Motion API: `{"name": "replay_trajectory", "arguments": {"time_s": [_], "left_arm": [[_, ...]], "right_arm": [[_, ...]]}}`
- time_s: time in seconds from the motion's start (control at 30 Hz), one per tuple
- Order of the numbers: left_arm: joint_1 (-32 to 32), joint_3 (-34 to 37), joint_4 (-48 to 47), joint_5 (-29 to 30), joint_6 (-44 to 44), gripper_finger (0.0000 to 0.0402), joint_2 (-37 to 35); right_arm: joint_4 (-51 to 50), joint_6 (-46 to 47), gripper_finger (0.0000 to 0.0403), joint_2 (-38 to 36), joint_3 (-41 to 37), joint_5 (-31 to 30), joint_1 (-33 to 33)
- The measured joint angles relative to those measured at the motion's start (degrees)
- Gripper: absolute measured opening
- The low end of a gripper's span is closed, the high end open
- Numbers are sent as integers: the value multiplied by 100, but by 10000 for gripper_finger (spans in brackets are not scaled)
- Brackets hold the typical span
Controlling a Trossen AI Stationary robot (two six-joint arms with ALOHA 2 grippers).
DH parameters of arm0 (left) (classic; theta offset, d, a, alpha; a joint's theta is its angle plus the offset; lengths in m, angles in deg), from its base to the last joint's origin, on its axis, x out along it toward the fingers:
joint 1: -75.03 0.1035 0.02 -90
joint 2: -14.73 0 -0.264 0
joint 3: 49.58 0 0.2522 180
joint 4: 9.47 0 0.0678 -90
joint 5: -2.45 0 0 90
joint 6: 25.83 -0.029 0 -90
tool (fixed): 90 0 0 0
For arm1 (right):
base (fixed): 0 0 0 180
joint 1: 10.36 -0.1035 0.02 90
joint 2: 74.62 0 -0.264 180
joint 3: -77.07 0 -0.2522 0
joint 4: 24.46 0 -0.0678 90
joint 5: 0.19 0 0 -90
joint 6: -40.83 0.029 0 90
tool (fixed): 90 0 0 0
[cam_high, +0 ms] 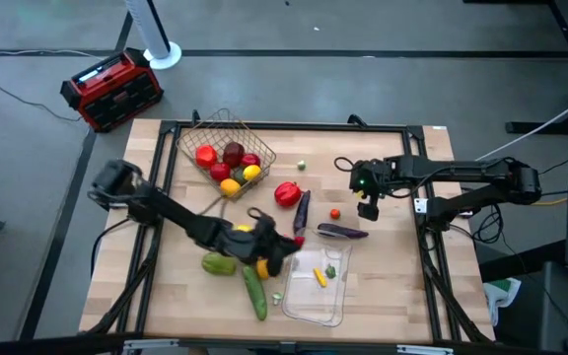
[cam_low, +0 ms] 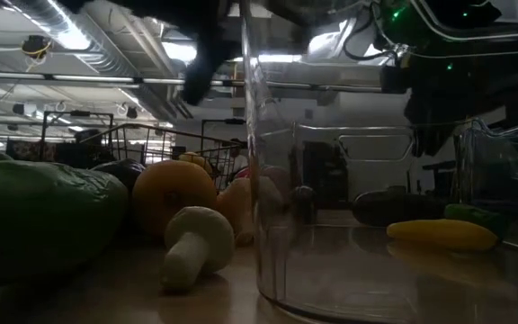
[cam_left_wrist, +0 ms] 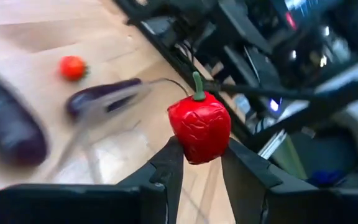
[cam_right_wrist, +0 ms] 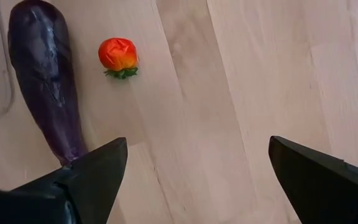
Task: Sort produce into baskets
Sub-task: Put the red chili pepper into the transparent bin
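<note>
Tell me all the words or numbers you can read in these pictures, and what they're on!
None can be read.
Red-and-black box on the floor: a pale label on its top, too small to read.
White tag on the right arm: too small to read.
Produce, wire basket and clear tray: no writing shows.

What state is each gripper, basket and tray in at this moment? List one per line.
left gripper: shut on small red pepper, lifted.
right gripper: open, empty, above bare table.
wire basket: holds several round fruits.
clear tray: holds a yellow piece and a green piece.
</note>
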Motion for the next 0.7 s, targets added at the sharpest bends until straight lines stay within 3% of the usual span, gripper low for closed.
{"name": "replay_trajectory", "arguments": {"time_s": [0.2, 0.6, 0.7], "left_arm": [[2, -516, -24, -108, -772, 100, 695], [69, -516, -654, -92, -291, 100, 751], [153, -516, -927, -85, 211, 100, 751]], "right_arm": [[13, 0, 386, 0, 0, 0, 0], [21, -1, 386, 2, 0, 0, 0], [21, -1, 386, 2, 0, 0, 0]]}}
